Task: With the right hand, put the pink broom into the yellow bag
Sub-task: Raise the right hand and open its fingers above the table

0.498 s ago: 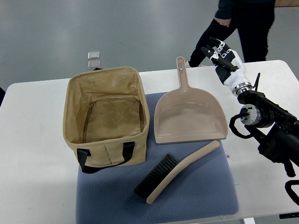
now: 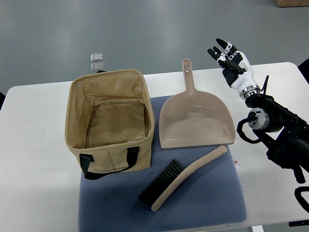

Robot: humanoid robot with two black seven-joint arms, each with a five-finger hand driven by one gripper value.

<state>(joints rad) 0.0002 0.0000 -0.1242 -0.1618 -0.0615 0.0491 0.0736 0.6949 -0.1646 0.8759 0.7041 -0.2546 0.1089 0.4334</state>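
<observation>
The pink hand broom (image 2: 186, 177) with black bristles lies diagonally on the blue mat (image 2: 203, 208), handle pointing up-right. The open yellow bag (image 2: 111, 121) stands to its upper left, with black straps at the front. My right hand (image 2: 230, 60) hovers at the table's far right edge, well above and to the right of the broom, fingers spread and holding nothing. The right arm (image 2: 277, 128) runs in from the right edge. No left arm shows.
A pink dustpan (image 2: 195, 121) lies between the bag and my right arm, handle pointing away. Two small clear squares (image 2: 97, 61) sit on the floor beyond the table. The white table (image 2: 34, 159) extends left of the bag.
The person standing behind the table at top right has left the view. My right hand has barely moved.
</observation>
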